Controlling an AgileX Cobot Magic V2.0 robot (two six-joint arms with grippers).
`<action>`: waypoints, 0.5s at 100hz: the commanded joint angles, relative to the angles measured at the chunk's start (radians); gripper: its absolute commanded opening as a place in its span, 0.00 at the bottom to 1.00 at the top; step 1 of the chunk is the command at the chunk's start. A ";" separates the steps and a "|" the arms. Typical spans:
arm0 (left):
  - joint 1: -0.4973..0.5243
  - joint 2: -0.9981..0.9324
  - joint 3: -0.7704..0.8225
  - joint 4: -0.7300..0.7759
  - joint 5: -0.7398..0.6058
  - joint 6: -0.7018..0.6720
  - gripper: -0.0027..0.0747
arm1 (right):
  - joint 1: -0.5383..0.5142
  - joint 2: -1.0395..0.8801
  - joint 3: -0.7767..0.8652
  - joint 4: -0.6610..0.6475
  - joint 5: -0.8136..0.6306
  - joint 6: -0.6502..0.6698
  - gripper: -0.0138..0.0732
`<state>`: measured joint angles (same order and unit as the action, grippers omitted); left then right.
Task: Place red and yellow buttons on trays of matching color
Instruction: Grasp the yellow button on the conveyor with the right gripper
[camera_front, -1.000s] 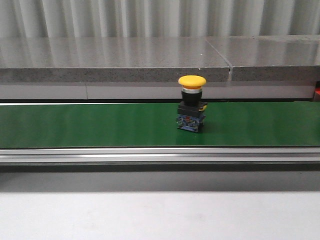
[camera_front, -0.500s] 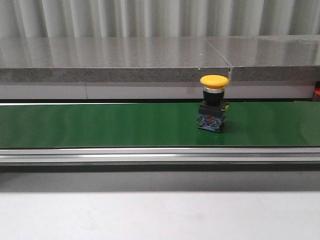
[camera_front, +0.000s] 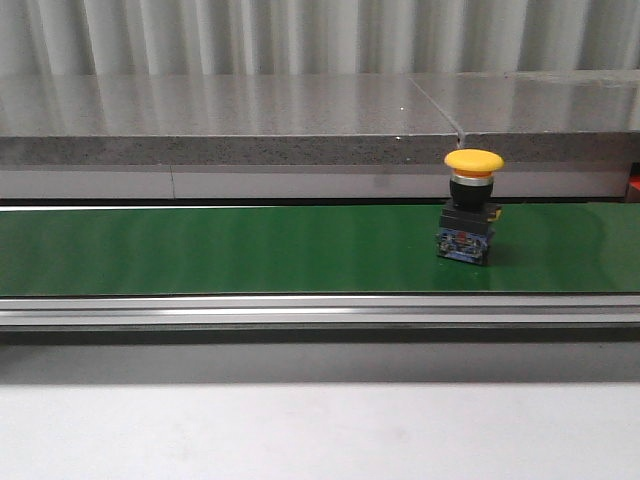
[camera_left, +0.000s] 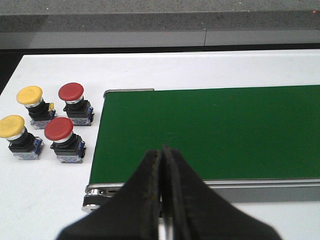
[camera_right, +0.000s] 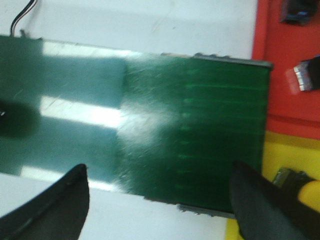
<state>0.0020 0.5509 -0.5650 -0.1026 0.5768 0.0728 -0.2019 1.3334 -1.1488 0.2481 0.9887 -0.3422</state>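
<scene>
A yellow button (camera_front: 472, 205) with a black and blue base stands upright on the green conveyor belt (camera_front: 200, 250), right of centre in the front view. Neither gripper shows in the front view. My left gripper (camera_left: 162, 150) is shut and empty above the belt's near edge. Beside the belt's end stand two red buttons (camera_left: 71, 95) (camera_left: 59, 131) and two yellow buttons (camera_left: 30, 97) (camera_left: 11, 128). My right gripper (camera_right: 159, 172) is open and empty over the other end of the belt (camera_right: 190, 130), next to a red tray (camera_right: 285, 65) and a yellow tray (camera_right: 287, 155).
A grey stone ledge (camera_front: 300, 120) runs behind the belt, and a metal rail (camera_front: 300, 310) runs along its front. A metal and black part (camera_right: 305, 75) lies on the red tray. A yellow-tipped object (camera_right: 300, 187) sits on the yellow tray.
The yellow button has travelled to the right along the belt, from the centre toward the right end.
</scene>
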 joint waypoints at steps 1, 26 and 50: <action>-0.006 0.000 -0.027 -0.005 -0.068 0.000 0.01 | 0.052 -0.049 0.020 0.016 -0.053 -0.021 0.81; -0.006 0.000 -0.027 -0.005 -0.068 0.000 0.01 | 0.224 -0.015 0.063 0.016 -0.067 -0.084 0.81; -0.006 0.000 -0.027 -0.005 -0.068 0.000 0.01 | 0.314 0.056 0.063 0.017 -0.122 -0.109 0.81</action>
<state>0.0020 0.5509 -0.5650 -0.1026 0.5768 0.0728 0.0933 1.3923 -1.0643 0.2481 0.9187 -0.4320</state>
